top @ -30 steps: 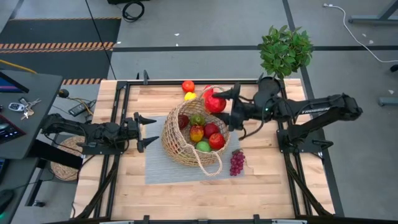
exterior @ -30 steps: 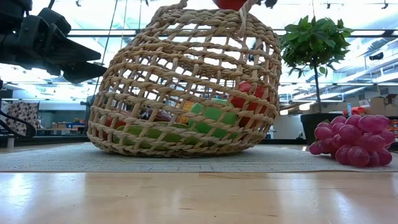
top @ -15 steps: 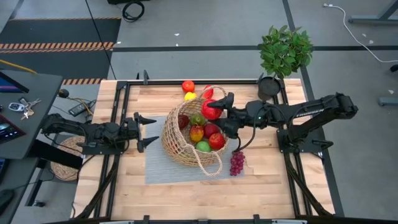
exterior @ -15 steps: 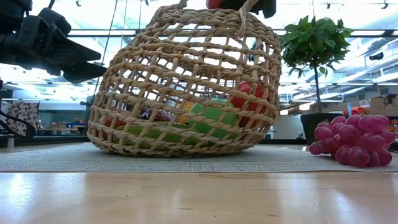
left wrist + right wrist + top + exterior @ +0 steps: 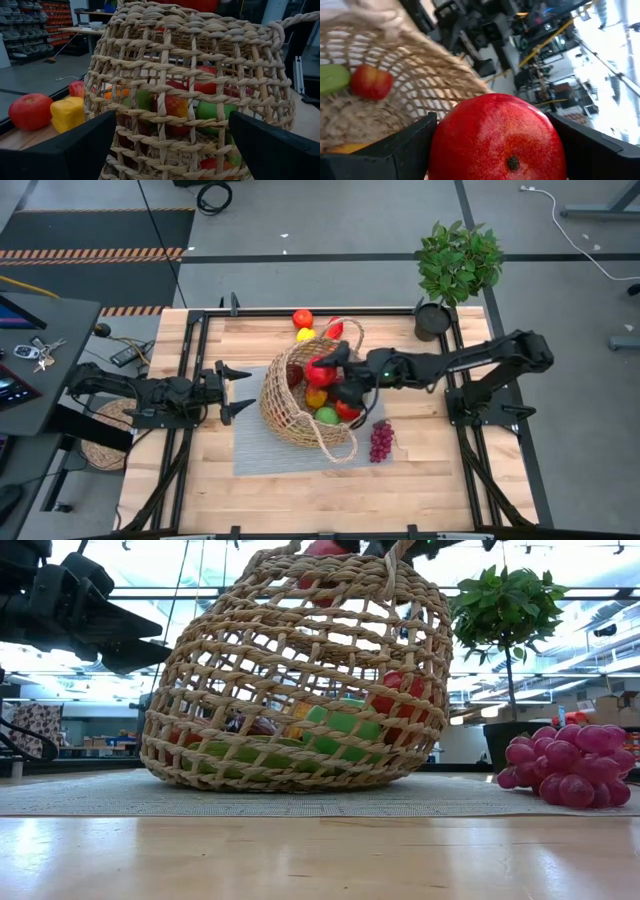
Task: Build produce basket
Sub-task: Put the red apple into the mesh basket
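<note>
Over on the left, the left gripper (image 5: 238, 388) is waiting just beside the basket (image 5: 290, 420), its fingers spread and holding nothing. The basket is sitting on a grey mat (image 5: 255, 455) mid-table, already carrying several fruits. The right gripper (image 5: 330, 372) is hanging over the basket's open mouth, pinching a big red fruit (image 5: 319, 371) between its fingers. Purple grapes (image 5: 381, 441) are lying on the table, right of the basket.

I see the basket (image 5: 305, 402) on the mat (image 5: 255, 448), fruit inside; grapes (image 5: 381, 441) lie right of it, tomato (image 5: 302, 318) and yellow pepper behind.
</note>
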